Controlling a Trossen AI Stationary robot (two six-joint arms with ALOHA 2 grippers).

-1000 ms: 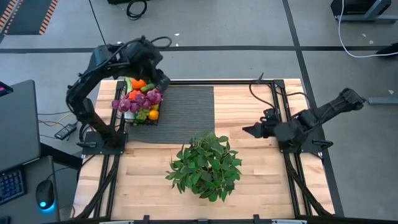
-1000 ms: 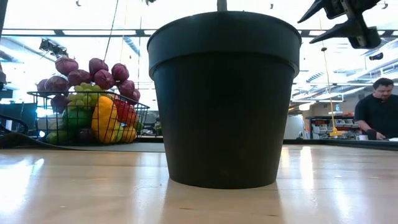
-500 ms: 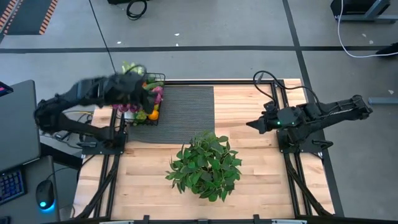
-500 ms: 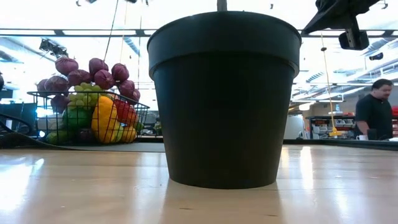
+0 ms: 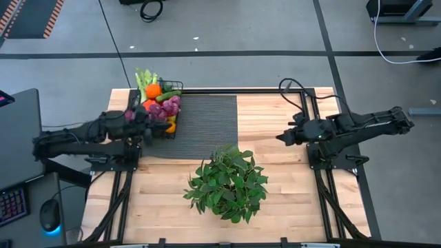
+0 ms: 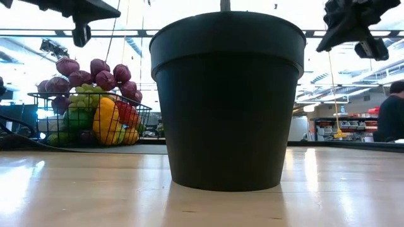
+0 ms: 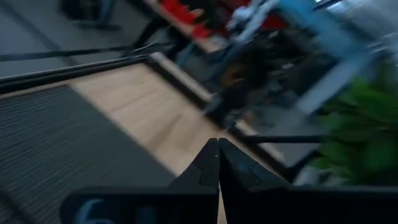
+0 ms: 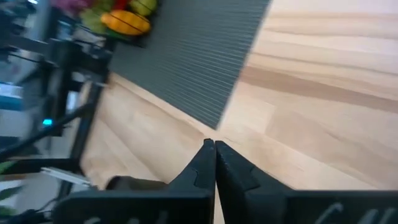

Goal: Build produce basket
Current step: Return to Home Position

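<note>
The basket [image 6: 144,116] is sitting at the table's [image 5: 289,207] back left corner, heaped over its rim with produce [image 5: 160,109], and the left tool [image 7: 218,146], closed and empty, is hanging just beside it, risking a brush that topples the purple bulb string [image 6: 95,72], while the right tool [image 8: 210,146], likewise closed, is waiting near the right edge.
</note>
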